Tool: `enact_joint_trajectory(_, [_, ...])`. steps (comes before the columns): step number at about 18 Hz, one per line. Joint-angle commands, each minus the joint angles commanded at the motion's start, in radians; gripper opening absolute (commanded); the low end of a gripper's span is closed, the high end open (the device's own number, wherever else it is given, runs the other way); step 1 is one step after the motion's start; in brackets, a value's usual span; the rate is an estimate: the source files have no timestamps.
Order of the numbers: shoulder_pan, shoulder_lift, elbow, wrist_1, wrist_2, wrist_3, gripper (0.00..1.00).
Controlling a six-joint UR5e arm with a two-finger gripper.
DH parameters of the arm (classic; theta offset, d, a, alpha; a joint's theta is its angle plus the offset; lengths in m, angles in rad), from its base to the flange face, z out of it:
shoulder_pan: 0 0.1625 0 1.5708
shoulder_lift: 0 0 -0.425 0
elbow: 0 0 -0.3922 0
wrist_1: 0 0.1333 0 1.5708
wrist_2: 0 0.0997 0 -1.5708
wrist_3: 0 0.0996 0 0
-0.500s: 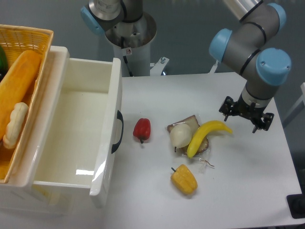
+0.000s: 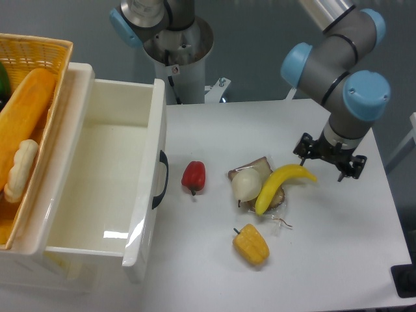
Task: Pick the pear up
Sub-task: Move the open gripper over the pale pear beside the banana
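Gripper [image 2: 327, 158] open, empty, at 3 o'clock from pear [image 2: 246, 186]. Best descending from pear's 9 o'clock side, avoiding touching banana [image 2: 279, 186].

A white table [image 2: 338, 260] fills most of the view. Behind the table the floor is plain dark grey-blue. On the left part of the table stands a big white plastic bin [image 2: 97, 188], and light makes a bright reflection on its bottom.

Pear [image 2: 246, 185] centre frame, touching banana [image 2: 278, 184] on its right. Gripper [image 2: 328, 161] at right, above table [image 2: 338, 260], near banana tip. Red pepper [image 2: 194, 176] left; yellow pepper [image 2: 251, 244] below; white bin [image 2: 97, 195] left.
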Motion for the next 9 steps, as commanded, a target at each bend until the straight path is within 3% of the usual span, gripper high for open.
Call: enact_joint_trajectory(9, [-0.092,0.072,-0.084,-0.014,0.002,-0.049,1.0])
